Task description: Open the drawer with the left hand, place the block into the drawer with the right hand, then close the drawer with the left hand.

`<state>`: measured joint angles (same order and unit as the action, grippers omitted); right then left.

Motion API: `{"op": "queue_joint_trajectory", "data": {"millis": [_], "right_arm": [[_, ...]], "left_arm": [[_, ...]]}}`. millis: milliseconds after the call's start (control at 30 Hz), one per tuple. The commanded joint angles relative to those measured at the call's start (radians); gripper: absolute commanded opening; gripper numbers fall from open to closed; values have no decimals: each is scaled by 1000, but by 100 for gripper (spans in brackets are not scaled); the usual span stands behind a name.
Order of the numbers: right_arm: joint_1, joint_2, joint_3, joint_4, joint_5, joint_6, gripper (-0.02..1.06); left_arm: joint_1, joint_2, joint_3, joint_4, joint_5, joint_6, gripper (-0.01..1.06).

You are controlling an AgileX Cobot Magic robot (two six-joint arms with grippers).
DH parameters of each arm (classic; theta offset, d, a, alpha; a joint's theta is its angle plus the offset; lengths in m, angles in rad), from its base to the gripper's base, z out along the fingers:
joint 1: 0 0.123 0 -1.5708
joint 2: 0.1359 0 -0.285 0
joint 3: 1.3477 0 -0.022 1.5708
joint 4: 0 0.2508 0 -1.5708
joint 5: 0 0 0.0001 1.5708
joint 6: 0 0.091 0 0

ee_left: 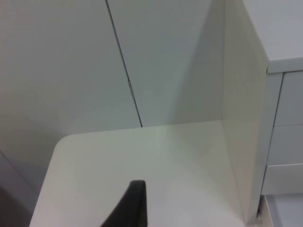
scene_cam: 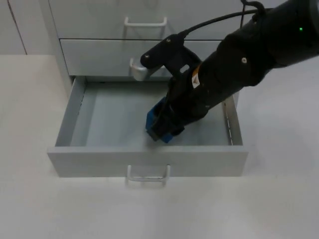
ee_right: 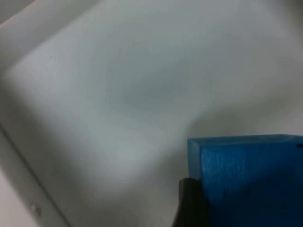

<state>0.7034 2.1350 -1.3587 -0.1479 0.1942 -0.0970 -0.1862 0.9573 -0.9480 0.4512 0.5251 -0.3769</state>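
Observation:
The bottom drawer (scene_cam: 70, 117) of the grey cabinet stands pulled out, its white handle (scene_cam: 147, 175) at the front. My right arm reaches down into it, and the right gripper (scene_cam: 162, 127) is shut on the blue block (scene_cam: 152, 119) just above the drawer floor, toward the front middle. In the right wrist view the blue block (ee_right: 246, 170) sits against a black fingertip (ee_right: 191, 203) over the pale drawer floor (ee_right: 118, 94). The left arm waits off to the side; its wrist view has a black fingertip (ee_left: 132, 205) over the white table (ee_left: 142, 161) beside the cabinet's side wall (ee_left: 241, 118).
Above the open drawer sit two shut drawers, one handle (scene_cam: 144, 22) at the top and another handle (scene_cam: 137, 69) partly behind my right arm. White table top (scene_cam: 30, 199) surrounds the cabinet on the left, front and right.

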Motion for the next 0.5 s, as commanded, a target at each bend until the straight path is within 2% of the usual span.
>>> {"op": "queue_joint_trajectory", "data": {"millis": [0,467], "right_arm": [[5,9,-26,2,-2,7,0],[5,72,-109,2,27,52,0]], "left_arm": [[-1,2,7,10,-7,-2,105],[-1,2,7,10,-4,-2,105]]}}
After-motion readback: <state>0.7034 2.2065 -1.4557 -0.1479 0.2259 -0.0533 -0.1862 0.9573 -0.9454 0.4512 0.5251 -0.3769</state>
